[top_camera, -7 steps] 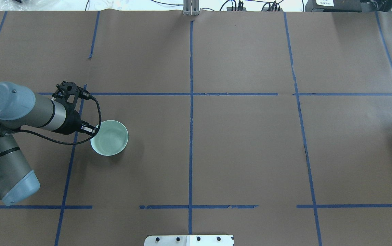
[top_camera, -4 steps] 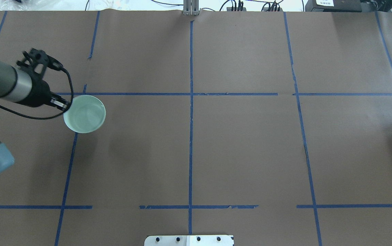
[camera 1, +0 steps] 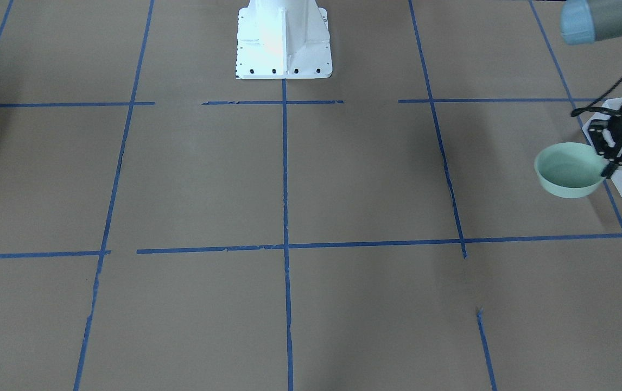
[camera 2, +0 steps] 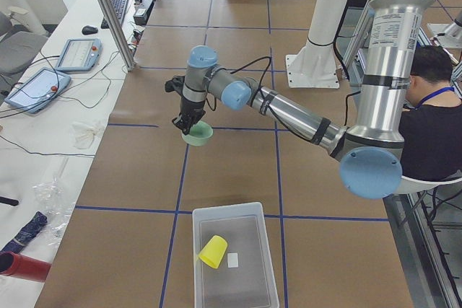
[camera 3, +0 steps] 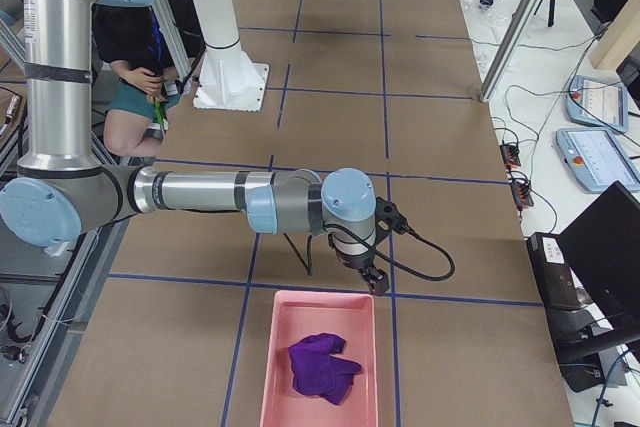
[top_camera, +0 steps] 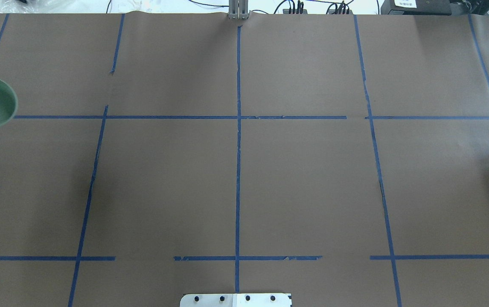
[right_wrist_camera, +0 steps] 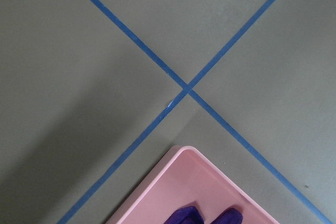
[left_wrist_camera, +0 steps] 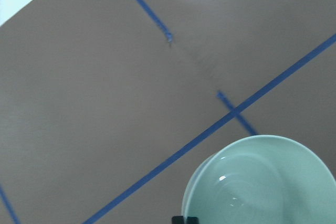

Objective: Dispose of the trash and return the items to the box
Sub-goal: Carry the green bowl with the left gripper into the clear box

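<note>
Bowl (camera 1: 563, 176) | rim pinched in left tool (camera 1: 608, 164) | right tool (camera 3: 376, 281) near pink tray (camera 3: 266, 375), cannot tell width

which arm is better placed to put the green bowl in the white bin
Left. The left gripper holds the green bowl by its rim, near the white bin with the yellow cup. The right gripper hangs at the table's other end, by the pink tray.
</note>
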Action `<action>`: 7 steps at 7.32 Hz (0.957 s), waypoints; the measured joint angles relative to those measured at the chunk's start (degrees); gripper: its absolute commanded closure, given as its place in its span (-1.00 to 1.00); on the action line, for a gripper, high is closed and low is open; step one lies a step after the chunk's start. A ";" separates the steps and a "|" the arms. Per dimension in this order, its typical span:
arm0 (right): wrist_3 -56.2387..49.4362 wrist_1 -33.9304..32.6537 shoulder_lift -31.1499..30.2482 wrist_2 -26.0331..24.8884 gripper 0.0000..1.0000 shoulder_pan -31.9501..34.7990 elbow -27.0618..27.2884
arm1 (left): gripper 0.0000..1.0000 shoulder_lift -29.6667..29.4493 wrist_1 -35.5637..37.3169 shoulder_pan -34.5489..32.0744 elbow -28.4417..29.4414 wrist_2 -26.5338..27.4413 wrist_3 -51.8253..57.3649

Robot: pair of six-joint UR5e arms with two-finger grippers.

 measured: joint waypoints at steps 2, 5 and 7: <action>0.00 0.01 0.00 0.02 -1.00 -0.22 0.04 | 1.00 3.97 -0.27 -10.26 4.72 -1.63 17.93; 0.00 0.30 0.05 1.06 -1.00 -0.34 0.14 | 1.00 13.51 -7.85 -17.78 10.68 -9.80 28.98; 0.04 0.77 0.09 1.29 -1.00 -0.37 0.17 | 1.00 18.16 -20.13 -18.22 16.95 -14.29 25.63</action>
